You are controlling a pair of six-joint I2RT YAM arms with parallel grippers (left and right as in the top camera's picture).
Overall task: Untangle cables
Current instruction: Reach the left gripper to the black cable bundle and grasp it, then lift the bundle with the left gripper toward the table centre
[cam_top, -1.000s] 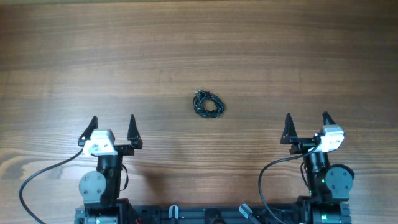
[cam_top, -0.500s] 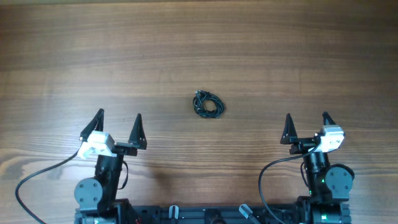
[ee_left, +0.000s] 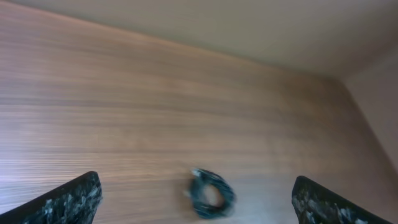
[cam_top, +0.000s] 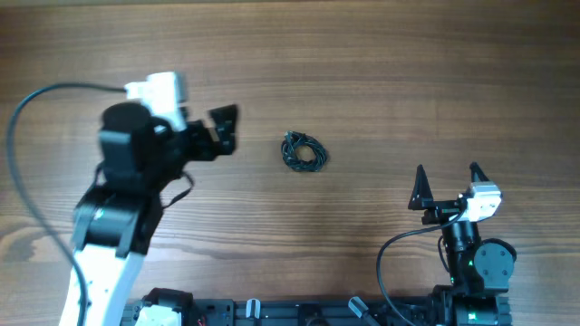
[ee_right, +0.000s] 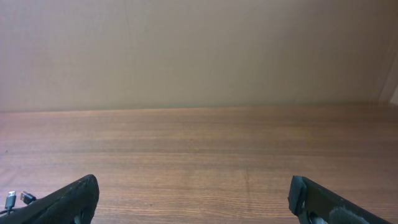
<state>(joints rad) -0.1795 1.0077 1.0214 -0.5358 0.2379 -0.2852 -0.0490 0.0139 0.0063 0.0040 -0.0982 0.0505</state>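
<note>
Near the middle of the worktop (cam_top: 381, 72), a bit back from the arms' bases, the cables (cam_top: 304, 151) lie as one small, tight, knotted clump. No strand is pulled free and no separate loops are laid out, so the untangling proper has not begun (nothing done yet, as far as the views show).

The left end effector (cam_top: 225, 129) is reached out over the worktop, near the clump's left side but apart from it, jaws spread wide and empty. Its wrist view is blurred and puts the clump low in frame, approx. centred btwn its jaws, i.e. roughly lined up for an approach.

The right end effector (cam_top: 447, 170) sits low by its base, well apart from the clump on the other side, jaws also wide w/ nothing in them. Its own view shows mostly bare worktop and a plain wall (ee_right: 199, 50).

My read is that this is the reach-in stage, at the very start. Left to do:
- get a first hold on the clump
- bring the second arm in
- tease the loops apart
- separate each cord

How many cords are in the knot I can't tell; it is too small and too bunched.
</note>
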